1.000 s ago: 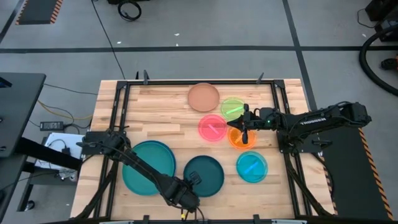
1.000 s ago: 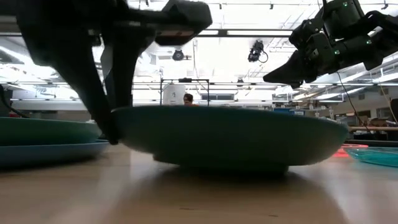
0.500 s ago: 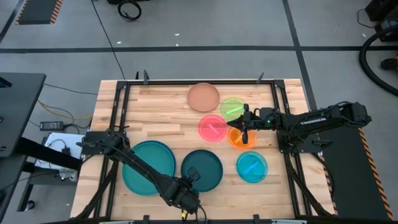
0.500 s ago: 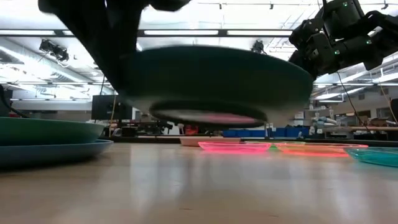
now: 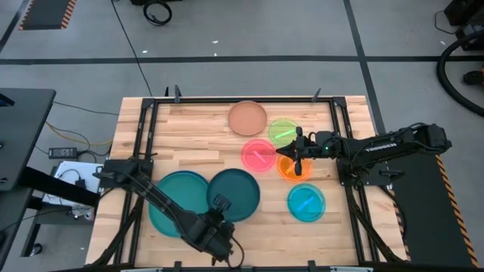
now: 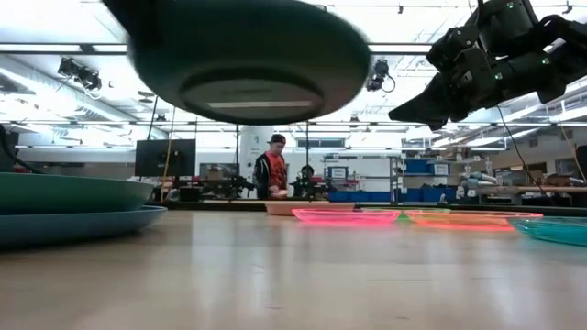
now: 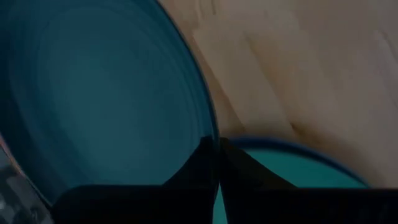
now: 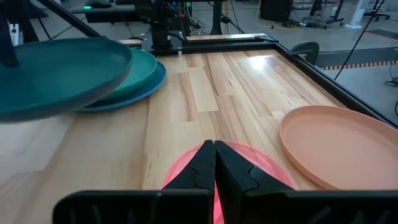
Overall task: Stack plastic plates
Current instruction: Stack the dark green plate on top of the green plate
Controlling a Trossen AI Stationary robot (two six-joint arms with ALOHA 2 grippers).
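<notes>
My left gripper [image 5: 220,205] is shut on a dark-teal plate [image 5: 234,193], which hangs above the table next to a large teal plate [image 5: 175,200]. That teal plate rests on a blue one [image 8: 152,81]. From below, the lifted plate [image 6: 248,55] shows high over the wood. My right gripper [image 5: 297,163] stays shut, touching nothing, above the orange plate [image 5: 287,171] and pink plate [image 5: 257,156]. The green plate [image 5: 283,131], tan plate [image 5: 248,118] and cyan plate [image 5: 306,202] lie flat on the table. My left gripper pinches the dark-teal plate's rim [image 7: 209,134] between its two fingers, on the side toward the table's near edge. The fingers slant steeply down from the near side. The plate is lifted clear of the table, right side up and slightly tilted.
A black metal frame [image 5: 227,99] runs round the wooden table. Bare wood lies at the far left [image 5: 189,128] and along the near edge [image 5: 272,242]. A person [image 6: 272,165] stands in the room beyond the table.
My left gripper has risen and drifted toward the table's left edge, rolling its wrist. The dark-teal plate, resting on the wood a second ago, has come up clear of the table and moved toward the teal stack.
</notes>
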